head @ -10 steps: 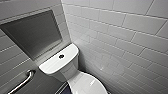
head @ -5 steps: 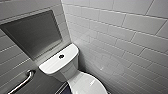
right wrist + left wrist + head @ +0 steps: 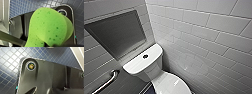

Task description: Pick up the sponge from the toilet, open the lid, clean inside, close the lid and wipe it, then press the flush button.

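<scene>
Here the right tool [image 3: 51, 44] is apparently clamping the sponge [image 3: 50, 27], which is bulging across the dark wrist plate [image 3: 17, 25] above the tiled floor [image 3: 80, 15]; the left tool is empty, but whether it is open or closed cannot be told.

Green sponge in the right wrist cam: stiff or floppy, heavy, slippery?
The sponge is probably soft and floppy: it bends into a curve. Likely light for its size: the face is pitted with pores. Probably grippy rather than slick, since it looks matte; wetness can't be told.
</scene>
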Robot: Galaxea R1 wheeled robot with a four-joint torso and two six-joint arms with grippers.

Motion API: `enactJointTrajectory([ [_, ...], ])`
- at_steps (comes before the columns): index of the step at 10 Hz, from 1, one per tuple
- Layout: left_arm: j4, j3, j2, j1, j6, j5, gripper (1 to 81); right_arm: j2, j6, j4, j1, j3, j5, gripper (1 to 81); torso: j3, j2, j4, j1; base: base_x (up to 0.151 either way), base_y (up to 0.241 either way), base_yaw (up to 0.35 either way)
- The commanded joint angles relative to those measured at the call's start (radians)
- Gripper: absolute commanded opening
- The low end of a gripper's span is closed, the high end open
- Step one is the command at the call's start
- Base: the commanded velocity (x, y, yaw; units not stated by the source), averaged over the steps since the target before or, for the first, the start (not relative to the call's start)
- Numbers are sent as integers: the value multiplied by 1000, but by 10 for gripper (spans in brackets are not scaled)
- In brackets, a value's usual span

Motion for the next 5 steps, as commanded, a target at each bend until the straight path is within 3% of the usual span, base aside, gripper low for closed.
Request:
enactJointTrajectory([
  [1,-80,103,-68,-76,0,74,811,-24,0,-15,7,4,-46,10,0,0,0,0,0,0,0],
  [5,-238,163,-109,-169,-4,85,811,-8,6,-18,1,-27,-44,10,0,0,0,0,0,0,0],
])
